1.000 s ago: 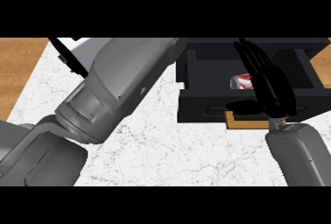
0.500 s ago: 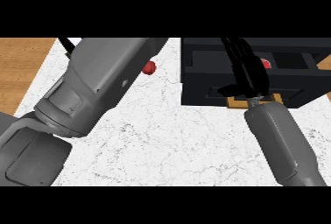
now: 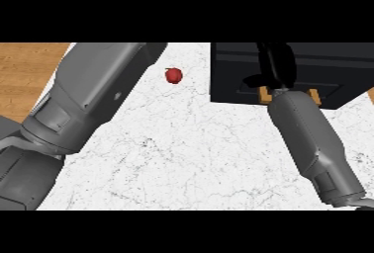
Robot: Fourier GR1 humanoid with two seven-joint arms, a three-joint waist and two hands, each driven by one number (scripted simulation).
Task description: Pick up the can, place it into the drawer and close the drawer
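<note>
The white marbled table (image 3: 197,163) fills most of the head view, with a strip of wooden floor (image 3: 25,74) showing past its left edge. Next in bulk is the left forearm (image 3: 87,99), a broad grey mass slanting up from the lower left; its robot hand is out of view, above the top of the scene. The right forearm (image 3: 310,143) is slimmer and rises from the lower right toward the black drawer unit (image 3: 241,74) at the upper right. The drawer front looks flush or nearly so, with a tan wooden handle (image 3: 315,96) peeking out on either side of the wrist. The right robot hand (image 3: 276,66) lies over the drawer's face, its black fingers hard to tell from the black panel, so I cannot tell whether they are straight or curled.

The can is not visible anywhere; it may be inside the drawer, though nothing here proves it. The smallest thing is a red object (image 3: 173,75), roundish, lying on the table between the left forearm and the drawer unit, touching neither.

The risk, as I judge it: if the drawer is not fully home, a push off the handle's centre could leave it ajar, and the left forearm swinging right could knock the red object.

No writing, brand or label can be read.
</note>
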